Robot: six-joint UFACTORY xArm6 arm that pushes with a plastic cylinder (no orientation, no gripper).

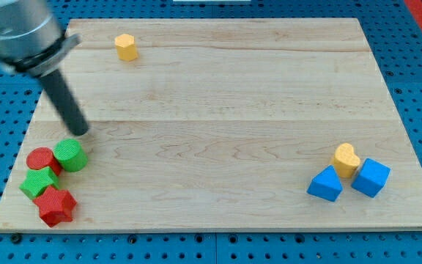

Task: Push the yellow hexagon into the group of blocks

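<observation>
The yellow hexagon [126,46] sits alone near the view's top left on the wooden board [226,110]. My tip [81,133] is at the view's left, just above the green cylinder [70,155], far below the hexagon. A group at the bottom left holds the green cylinder, a red cylinder [41,159], a green star [38,182] and a red star [56,206]. A second group at the bottom right holds a yellow heart [346,159], a blue triangular block [325,184] and a blue cube [371,177].
The board lies on a blue pegboard surface [416,66]. The arm's grey body [20,29] fills the view's top left corner.
</observation>
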